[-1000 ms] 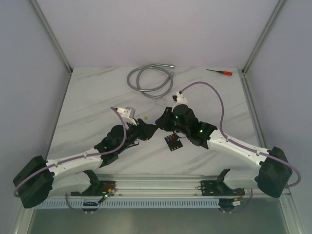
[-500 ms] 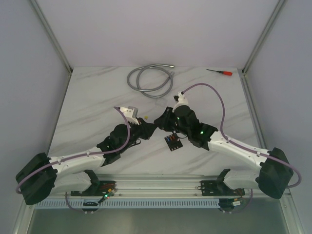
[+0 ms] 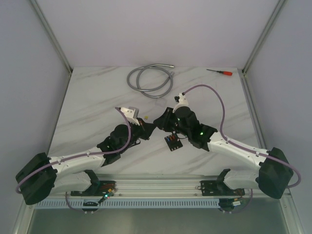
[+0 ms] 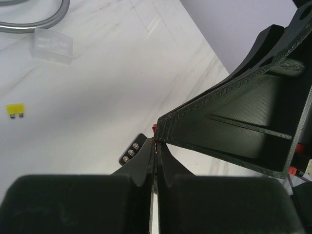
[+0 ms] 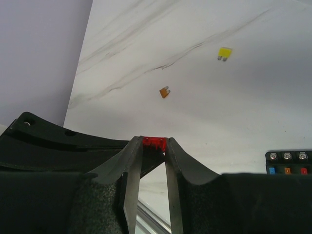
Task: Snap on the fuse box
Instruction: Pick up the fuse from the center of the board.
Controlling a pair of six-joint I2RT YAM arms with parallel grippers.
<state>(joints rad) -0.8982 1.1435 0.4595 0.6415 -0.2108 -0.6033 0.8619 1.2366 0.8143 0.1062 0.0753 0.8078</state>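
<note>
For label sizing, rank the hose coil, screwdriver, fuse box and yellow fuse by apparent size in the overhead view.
1. hose coil
2. screwdriver and fuse box: unsure, one is longer, the other broader
3. yellow fuse

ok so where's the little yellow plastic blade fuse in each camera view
top external: the small plastic yellow fuse lies near the centre, just left of where the gripper tips meet.
left wrist: the yellow fuse is at the far left, mid-height.
right wrist: the yellow fuse is upper right.
shared landmark: the right gripper, pinching a small red fuse, shows in all three views.
</note>
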